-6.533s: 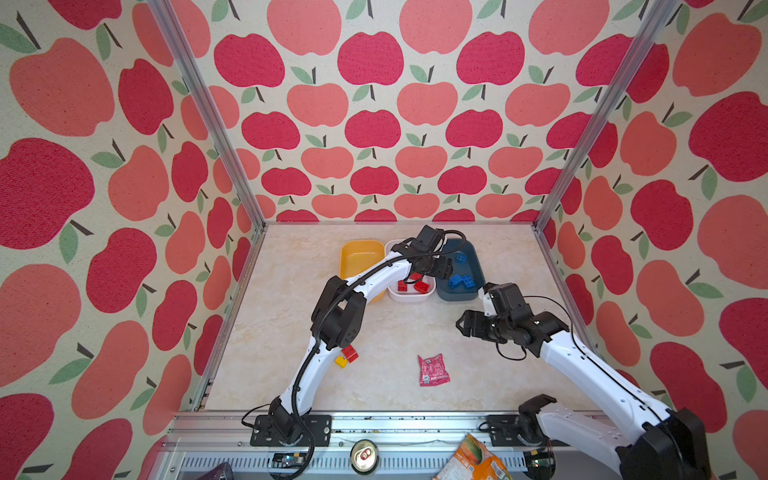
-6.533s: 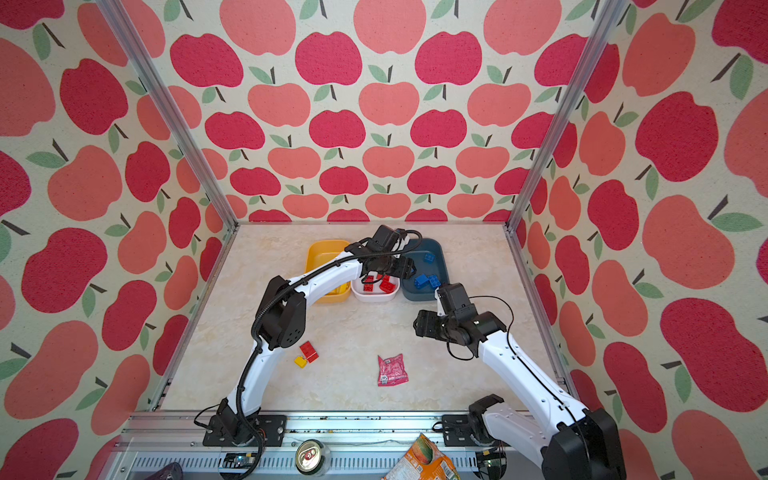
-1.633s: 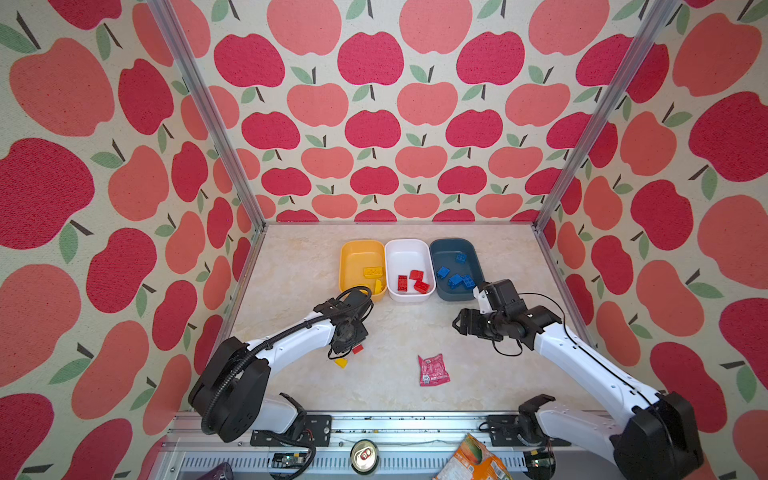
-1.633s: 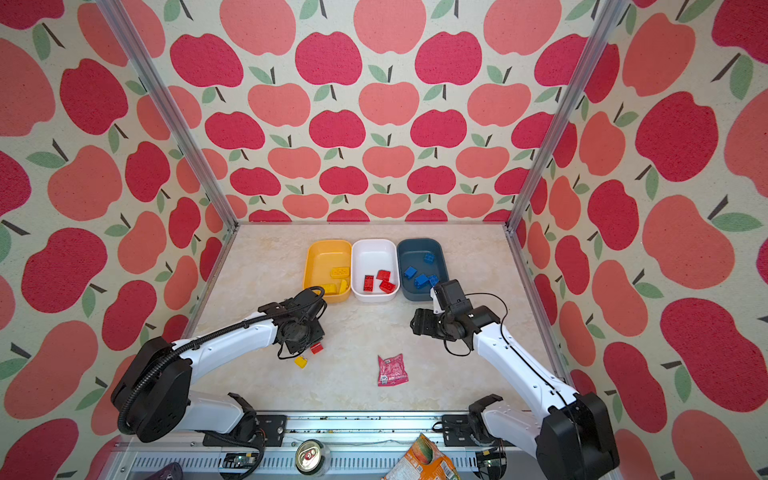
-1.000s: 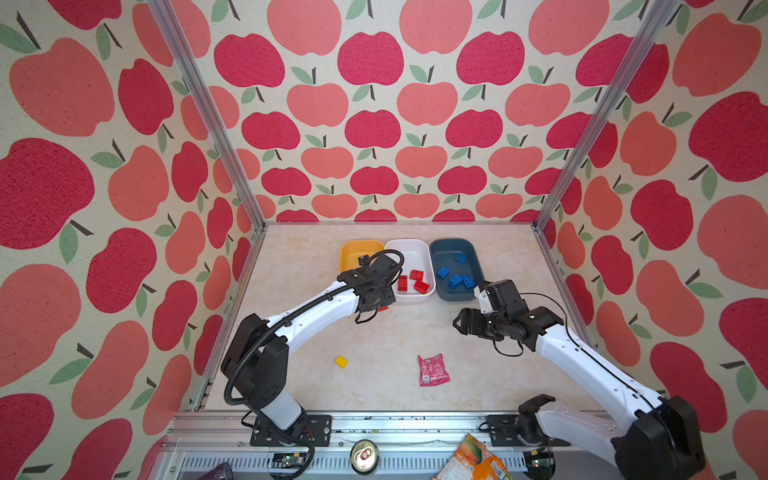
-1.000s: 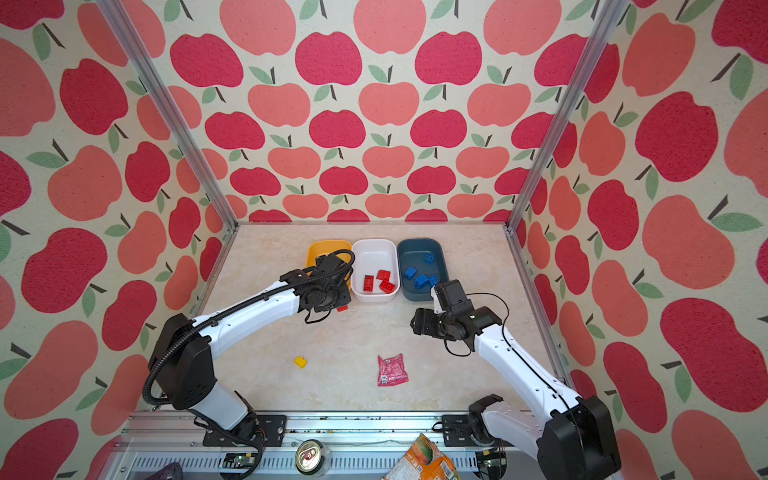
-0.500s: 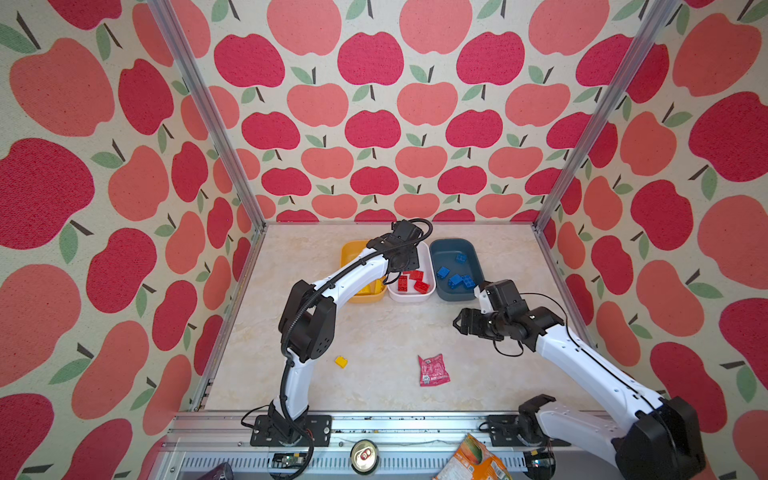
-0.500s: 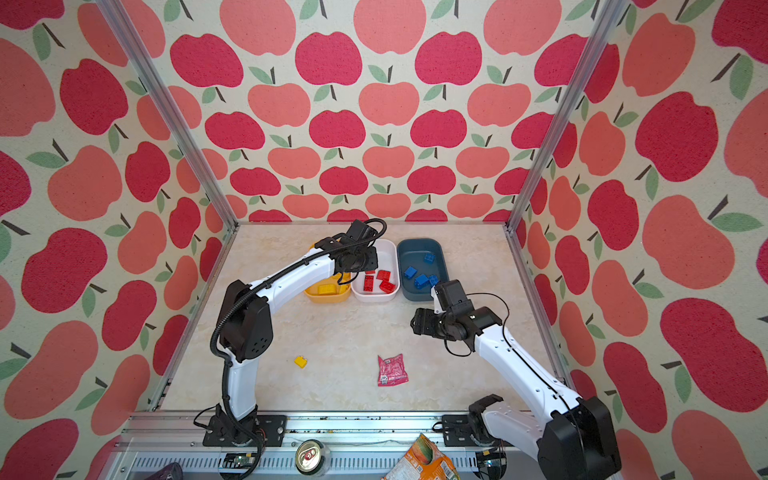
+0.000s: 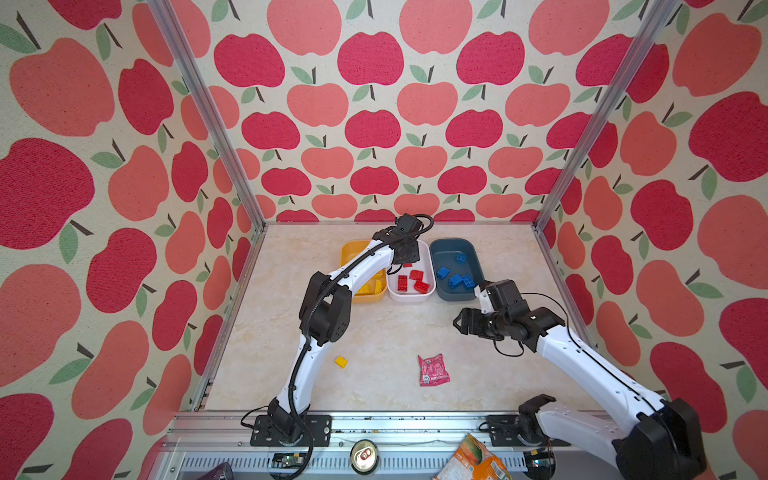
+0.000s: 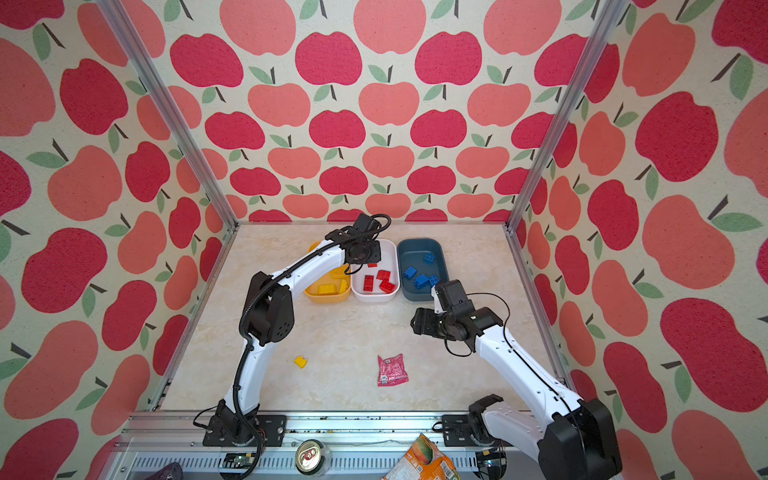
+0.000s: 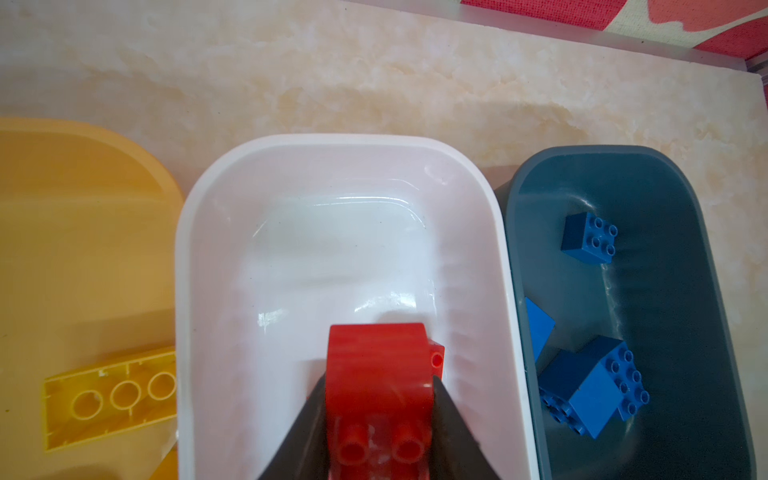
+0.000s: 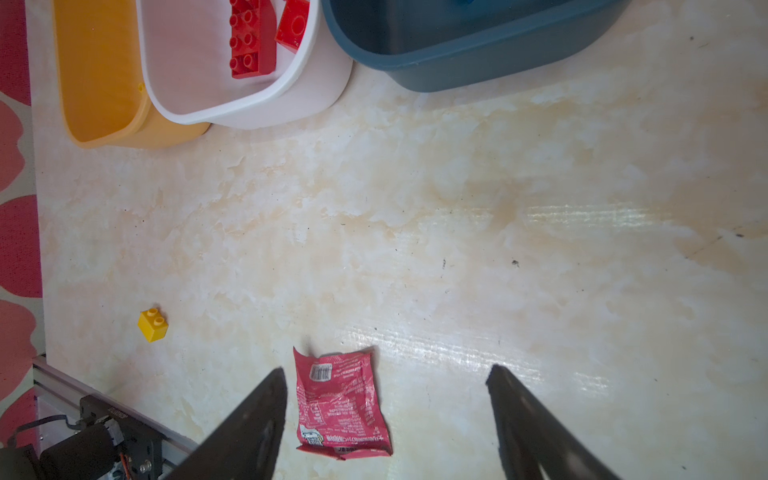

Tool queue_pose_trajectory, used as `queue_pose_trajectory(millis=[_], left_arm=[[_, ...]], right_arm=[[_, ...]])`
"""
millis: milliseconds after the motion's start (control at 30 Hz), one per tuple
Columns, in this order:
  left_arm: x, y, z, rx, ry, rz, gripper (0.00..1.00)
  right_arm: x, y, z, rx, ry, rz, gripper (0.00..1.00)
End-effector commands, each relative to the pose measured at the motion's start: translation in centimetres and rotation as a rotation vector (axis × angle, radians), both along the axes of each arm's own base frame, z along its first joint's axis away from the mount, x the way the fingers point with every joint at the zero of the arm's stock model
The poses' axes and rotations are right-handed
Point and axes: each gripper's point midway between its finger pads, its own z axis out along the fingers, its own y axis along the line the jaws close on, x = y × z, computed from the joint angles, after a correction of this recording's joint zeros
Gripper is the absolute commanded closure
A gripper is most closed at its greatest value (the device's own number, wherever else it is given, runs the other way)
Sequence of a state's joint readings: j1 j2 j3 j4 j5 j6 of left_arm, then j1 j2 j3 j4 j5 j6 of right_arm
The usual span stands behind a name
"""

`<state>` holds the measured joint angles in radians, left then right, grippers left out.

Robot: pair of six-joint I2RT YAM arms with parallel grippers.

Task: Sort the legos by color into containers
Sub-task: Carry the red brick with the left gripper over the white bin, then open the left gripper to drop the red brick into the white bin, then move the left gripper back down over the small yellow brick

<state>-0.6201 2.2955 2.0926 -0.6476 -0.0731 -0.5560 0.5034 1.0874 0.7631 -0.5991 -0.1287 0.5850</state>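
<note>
My left gripper [image 11: 379, 374] is shut on a red lego [image 11: 376, 365] and hangs over the far half of the white container [image 11: 332, 249]; in both top views a bit of that red lego [image 9: 407, 264] [image 10: 371, 264] shows under the wrist. Three more red legos [image 9: 415, 280] lie in this container. A flat yellow lego [image 11: 110, 395] lies in the yellow-orange container [image 9: 365, 296]. Several blue legos [image 9: 455, 279] lie in the dark blue-grey container [image 9: 453, 249]. One small yellow lego [image 9: 341, 361] [image 12: 153, 325] sits on the table near the front left. My right gripper [image 9: 457, 324] [image 12: 386, 370] is open and holds nothing, right of centre.
A crinkled pink snack packet [image 9: 433, 370] [image 12: 340, 407] lies on the table between the yellow lego and my right arm. A can [image 9: 364, 456] and an orange packet [image 9: 473, 457] lie outside the front rail. Apple-patterned walls close off three sides.
My left arm has carried the red lego from the front left of the table up and back to over the white container. The right arm has stayed still.
</note>
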Motion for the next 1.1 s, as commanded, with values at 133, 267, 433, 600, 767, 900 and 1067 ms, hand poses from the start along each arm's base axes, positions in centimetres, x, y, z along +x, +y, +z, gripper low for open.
queue_pose_trajectory(millis=[133,267,433,600,767,900,1067], left_arm=[[-0.2,-0.2,0.3,0.001,0.001,-0.016,0.50],[-0.5,-0.2,0.6,-0.007,-0.007,-0.017,0.45],[-0.9,0.0,1.2,-0.014,-0.016,-0.013,0.44],[-1.8,0.6,2.0,-0.036,-0.024,0.002,0.42],[-3.8,1.8,2.4,-0.065,-0.021,0.035,0.41],[-5.9,3.4,2.8,-0.086,-0.015,0.077,0.41],[-9.2,5.8,2.8,-0.107,0.014,0.138,0.41]], right_arm=[[0.2,-0.2,0.8,-0.003,-0.023,-0.006,0.21],[0.3,-0.1,0.8,-0.001,-0.024,-0.005,0.21],[0.3,-0.1,1.0,0.001,-0.027,-0.006,0.21],[0.3,-0.2,1.0,0.000,-0.028,-0.006,0.21],[0.3,-0.1,0.9,-0.001,-0.024,-0.004,0.21],[0.3,0.0,0.9,0.001,-0.023,-0.002,0.21],[0.3,0.0,0.8,0.001,-0.019,0.001,0.21]])
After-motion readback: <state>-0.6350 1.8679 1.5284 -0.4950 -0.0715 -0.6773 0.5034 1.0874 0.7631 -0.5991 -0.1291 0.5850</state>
